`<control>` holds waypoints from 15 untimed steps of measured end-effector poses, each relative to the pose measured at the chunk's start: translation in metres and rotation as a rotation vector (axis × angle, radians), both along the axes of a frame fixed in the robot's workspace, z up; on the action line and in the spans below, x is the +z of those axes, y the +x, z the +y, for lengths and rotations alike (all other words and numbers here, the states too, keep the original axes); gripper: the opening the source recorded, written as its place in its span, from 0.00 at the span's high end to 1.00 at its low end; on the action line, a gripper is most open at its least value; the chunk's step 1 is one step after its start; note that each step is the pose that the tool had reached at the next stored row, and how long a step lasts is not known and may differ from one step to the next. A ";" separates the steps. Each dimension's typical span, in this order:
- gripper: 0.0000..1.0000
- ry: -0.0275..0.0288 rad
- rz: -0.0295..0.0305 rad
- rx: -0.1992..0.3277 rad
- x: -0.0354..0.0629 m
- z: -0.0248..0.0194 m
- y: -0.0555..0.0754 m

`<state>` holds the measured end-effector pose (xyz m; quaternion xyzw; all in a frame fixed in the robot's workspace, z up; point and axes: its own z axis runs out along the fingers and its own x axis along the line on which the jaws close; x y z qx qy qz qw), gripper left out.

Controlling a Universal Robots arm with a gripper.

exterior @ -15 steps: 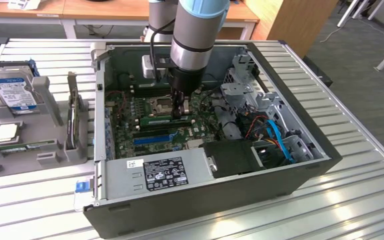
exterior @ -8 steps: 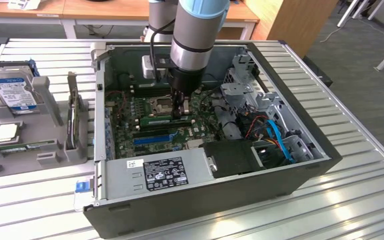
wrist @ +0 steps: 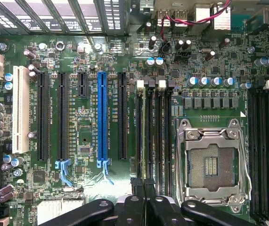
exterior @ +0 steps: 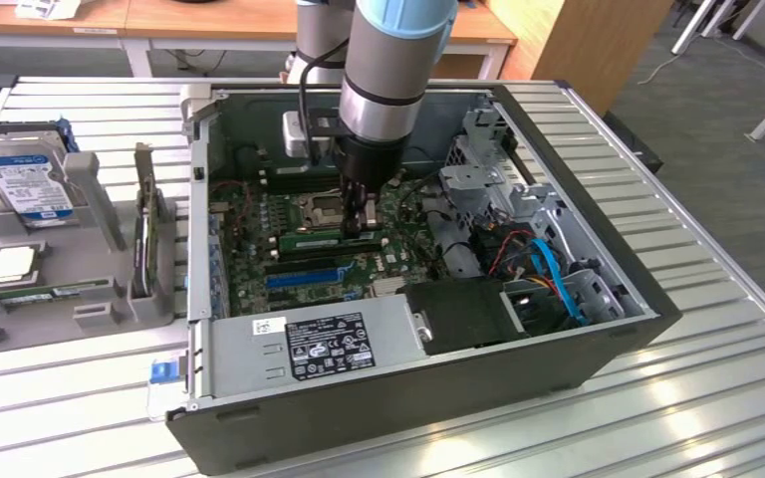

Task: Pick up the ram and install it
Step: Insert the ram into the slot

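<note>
Slatted metal table [exterior: 701,398] below; on the exterior view's left, parts tray [exterior: 91,311] with a hard drive [exterior: 24,184], then open computer case [exterior: 422,398] at centre. Inside, over the motherboard [wrist: 87,61], gripper [exterior: 360,224] pinched narrow on the ram [exterior: 314,240], at the stick's end toward the exterior view's right. Ram down among the black memory slots [wrist: 165,136] beside the processor socket [wrist: 212,165], long axis along the slots, body stretching from the gripper toward the exterior view's left. Looks seated or nearly so; cannot tell which.

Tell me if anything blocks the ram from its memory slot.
Nothing visible does. The gripper holds the ram edge-down at the memory slots, next to the empty processor socket; no cable or part lies between.
</note>
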<state>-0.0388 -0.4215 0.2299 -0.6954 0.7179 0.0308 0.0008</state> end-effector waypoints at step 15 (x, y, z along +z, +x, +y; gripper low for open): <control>0.88 0.0011 0.0000 0.002 -0.0001 0.0000 0.000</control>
